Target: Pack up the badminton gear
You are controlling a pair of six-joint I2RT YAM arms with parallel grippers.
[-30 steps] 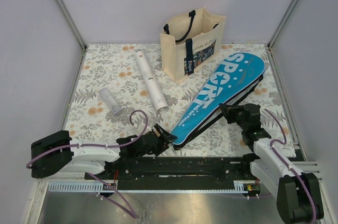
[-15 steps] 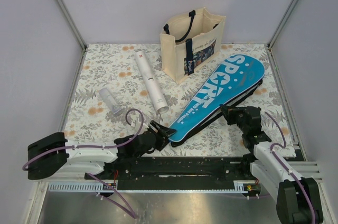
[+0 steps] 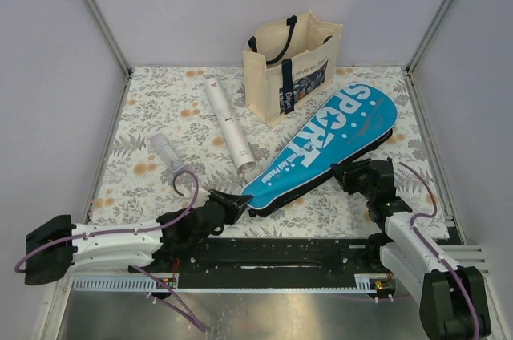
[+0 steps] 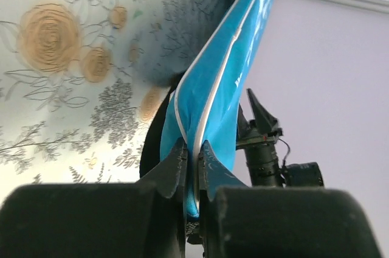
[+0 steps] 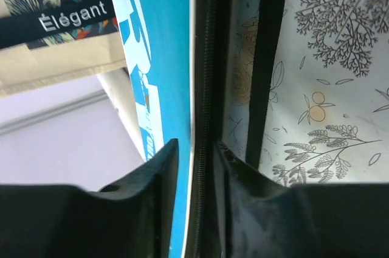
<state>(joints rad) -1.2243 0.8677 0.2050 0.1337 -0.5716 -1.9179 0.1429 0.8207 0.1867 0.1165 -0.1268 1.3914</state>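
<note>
One change: left pincer [image 4: 193, 157] now clamps the blue case [image 3: 329, 143].

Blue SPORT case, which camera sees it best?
The top view: the whole blue case and its SPORT letters show. The left wrist view sees only its narrow end, pinched in the left gripper. The right wrist view shows only a close strip of its edge.

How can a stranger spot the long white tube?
Start at the cream tote bag with navy straps at the back of the floral table. Left of it lies the long white tube, far longer than the short clear cylinder nearby.
</note>
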